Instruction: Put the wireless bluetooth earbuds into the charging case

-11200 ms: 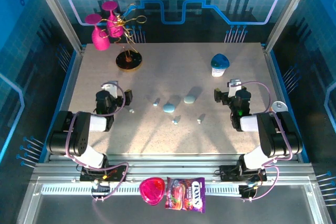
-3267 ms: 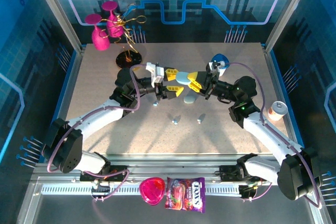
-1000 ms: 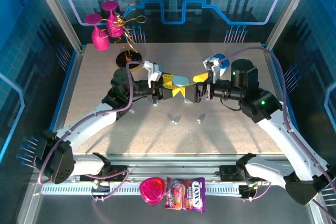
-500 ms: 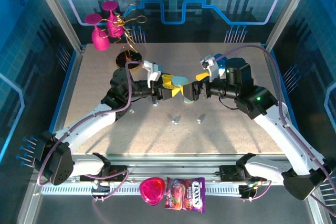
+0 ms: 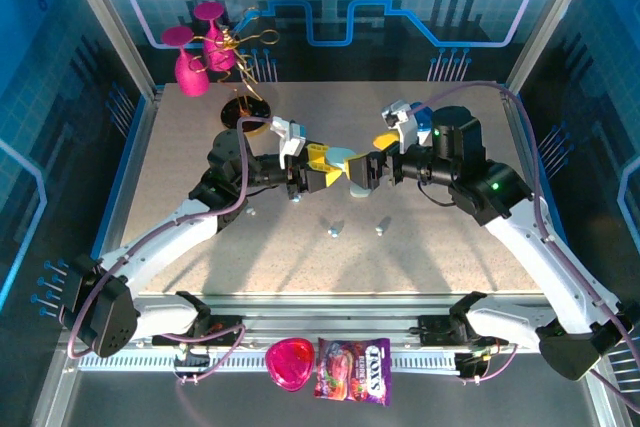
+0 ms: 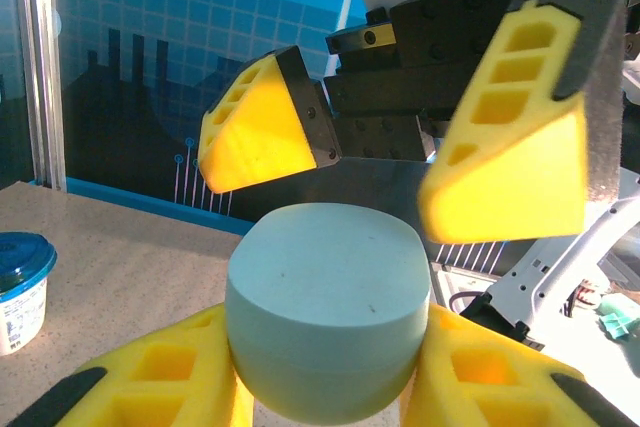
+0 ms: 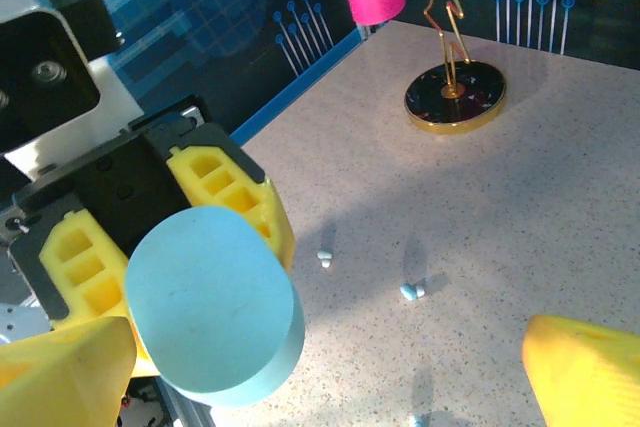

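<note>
At the centre of the overhead frame, the left tool (image 5: 322, 171) is clamped on the charging case (image 5: 341, 158), raised off the tabletop (image 5: 200, 137). The right tool (image 5: 371, 158) gapes wide, facing it. Earbuds (image 5: 335, 231) lie just below on the tabletop.

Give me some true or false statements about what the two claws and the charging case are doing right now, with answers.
1. The left claw is shut on the charging case. True.
2. The right claw is shut. False: its jaws stand wide open, facing the case.
3. The earbuds are in the case. False: several earbuds lie on the table.
4. The case is held up off the table. True.
</note>
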{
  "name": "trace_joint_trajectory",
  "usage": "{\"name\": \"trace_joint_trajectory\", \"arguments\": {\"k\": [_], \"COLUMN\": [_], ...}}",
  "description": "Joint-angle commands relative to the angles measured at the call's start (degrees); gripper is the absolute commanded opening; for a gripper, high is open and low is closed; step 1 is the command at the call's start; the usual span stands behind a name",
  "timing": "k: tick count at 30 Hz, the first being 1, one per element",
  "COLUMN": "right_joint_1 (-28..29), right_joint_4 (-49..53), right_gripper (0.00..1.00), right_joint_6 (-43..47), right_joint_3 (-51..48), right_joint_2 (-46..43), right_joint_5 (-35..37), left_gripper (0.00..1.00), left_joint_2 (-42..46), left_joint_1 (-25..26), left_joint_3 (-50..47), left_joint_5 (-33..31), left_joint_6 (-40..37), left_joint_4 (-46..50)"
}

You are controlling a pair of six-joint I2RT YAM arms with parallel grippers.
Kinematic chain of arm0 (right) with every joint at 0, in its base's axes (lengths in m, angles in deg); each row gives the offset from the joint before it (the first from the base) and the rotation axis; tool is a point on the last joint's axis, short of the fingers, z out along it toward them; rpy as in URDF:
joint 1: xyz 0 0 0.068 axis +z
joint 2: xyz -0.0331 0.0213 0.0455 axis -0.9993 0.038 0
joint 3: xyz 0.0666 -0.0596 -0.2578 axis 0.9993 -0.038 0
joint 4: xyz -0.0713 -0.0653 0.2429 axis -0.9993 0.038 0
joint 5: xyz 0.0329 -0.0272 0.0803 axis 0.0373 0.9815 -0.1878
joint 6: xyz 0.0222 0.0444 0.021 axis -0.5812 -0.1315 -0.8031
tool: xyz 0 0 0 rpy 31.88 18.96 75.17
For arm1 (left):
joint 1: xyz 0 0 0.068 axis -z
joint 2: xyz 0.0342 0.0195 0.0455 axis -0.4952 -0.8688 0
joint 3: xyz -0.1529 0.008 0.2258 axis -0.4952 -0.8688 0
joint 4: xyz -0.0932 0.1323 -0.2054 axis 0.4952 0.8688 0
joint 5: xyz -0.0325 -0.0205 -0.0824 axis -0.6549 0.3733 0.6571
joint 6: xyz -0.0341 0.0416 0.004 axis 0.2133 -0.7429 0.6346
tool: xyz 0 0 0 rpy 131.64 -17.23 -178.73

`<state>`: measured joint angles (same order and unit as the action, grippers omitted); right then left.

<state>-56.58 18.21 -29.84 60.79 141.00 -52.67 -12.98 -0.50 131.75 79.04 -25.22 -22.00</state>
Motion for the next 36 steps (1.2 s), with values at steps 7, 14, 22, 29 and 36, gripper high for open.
{"name": "trace_joint_trajectory", "arguments": {"k": [7,14,22,29,36], "right_joint_1": [0.5,-0.3,-1.7,-2.8,-4.9], "right_joint_4": [4.0,1.3,-1.0,-0.9,-7.6], "right_gripper": [1.0,0.99,0.99,0.99,1.0], "right_joint_6": [3.4,1.7,2.3,1.4,-2.5], "right_joint_3": [1.7,2.2,4.6,5.5,1.4], "right_joint_2": [1.2,2.2,3.8,3.9,0.2], "right_joint_5": [2.6,6.5,5.9,3.5,-7.7], "left_gripper": [0.32,0.32,0.31,0.32,0.32], "left_joint_2": [1.3,2.2,2.3,2.4,2.5], "left_joint_1": [0.0,0.0,-0.1,-0.1,-0.3], "left_joint_3": [2.2,1.3,1.1,0.0,-1.1], "left_joint_5": [1.7,5.0,5.4,5.5,4.3], "left_joint_6": [2.2,1.6,1.0,0.1,-2.0], "left_joint_4": [-0.2,-0.8,-0.7,-1.5,-2.0]}}
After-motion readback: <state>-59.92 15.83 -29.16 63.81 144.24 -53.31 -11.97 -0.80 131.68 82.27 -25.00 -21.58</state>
